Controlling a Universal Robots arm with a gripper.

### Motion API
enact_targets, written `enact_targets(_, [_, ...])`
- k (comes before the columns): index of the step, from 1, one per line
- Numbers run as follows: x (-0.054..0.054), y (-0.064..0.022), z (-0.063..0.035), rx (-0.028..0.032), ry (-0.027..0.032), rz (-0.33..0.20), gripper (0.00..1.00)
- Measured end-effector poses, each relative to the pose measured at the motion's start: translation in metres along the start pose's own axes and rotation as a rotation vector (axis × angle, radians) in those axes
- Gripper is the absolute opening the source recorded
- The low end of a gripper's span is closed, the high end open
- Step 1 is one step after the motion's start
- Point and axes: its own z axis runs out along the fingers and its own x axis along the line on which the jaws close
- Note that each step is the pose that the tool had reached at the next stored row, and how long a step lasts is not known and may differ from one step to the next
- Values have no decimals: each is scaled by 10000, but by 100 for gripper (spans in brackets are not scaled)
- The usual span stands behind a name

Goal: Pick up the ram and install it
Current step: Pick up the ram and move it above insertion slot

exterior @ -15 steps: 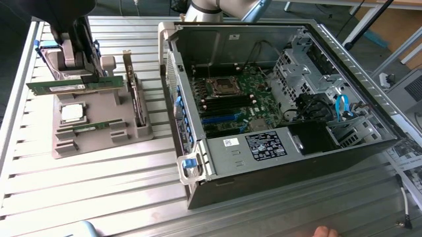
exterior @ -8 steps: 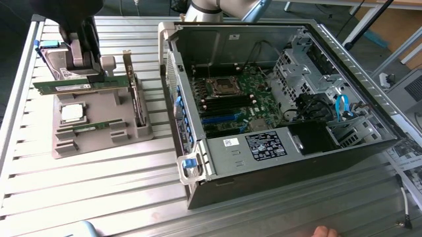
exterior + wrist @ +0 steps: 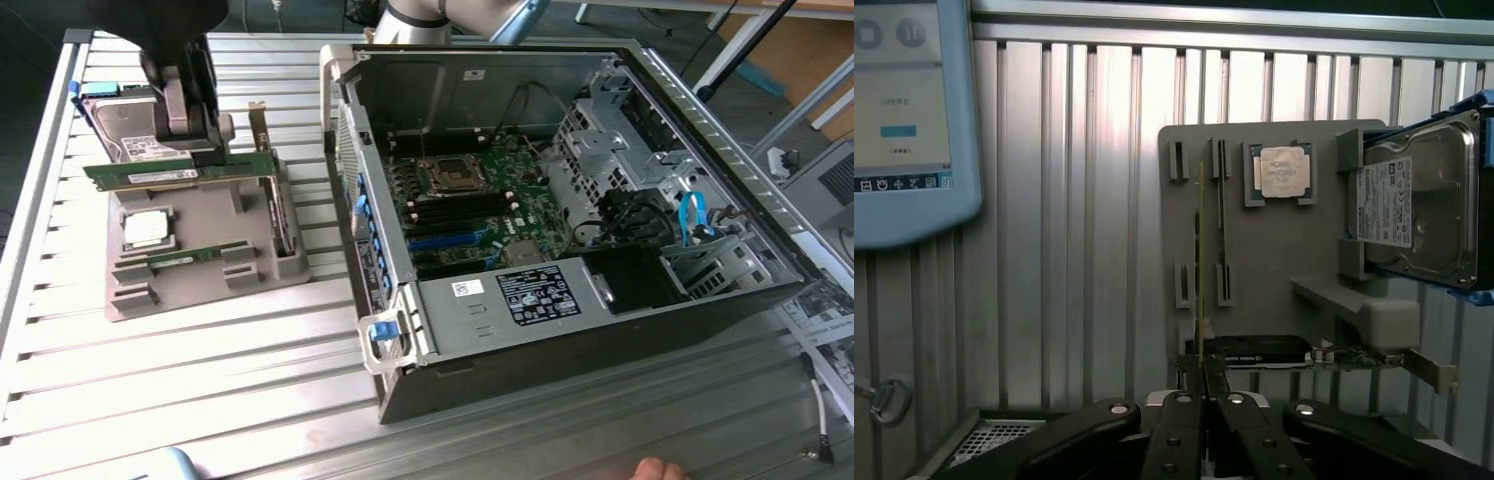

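Green ram hangs pinched in the near-closed fingers at the exterior view's upper left, just above the grey tray, well apart from the open case. Pickup looks done, install not yet. Wrist view: fingers clamp the ram edge-on over the tray.

Open computer case — hard drive, processor chip on holder.

Two rams are showing: a raised ram and a lying ram. One tray is carrying one processor, one drive and one card. One table is bearing one case and one pendant, and one fingertip is poking in at the exterior view's lower edge.
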Motion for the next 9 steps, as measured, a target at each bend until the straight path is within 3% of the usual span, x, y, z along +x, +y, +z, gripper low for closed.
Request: enact_targets(9, [5,-191,5,0,0,0,12])
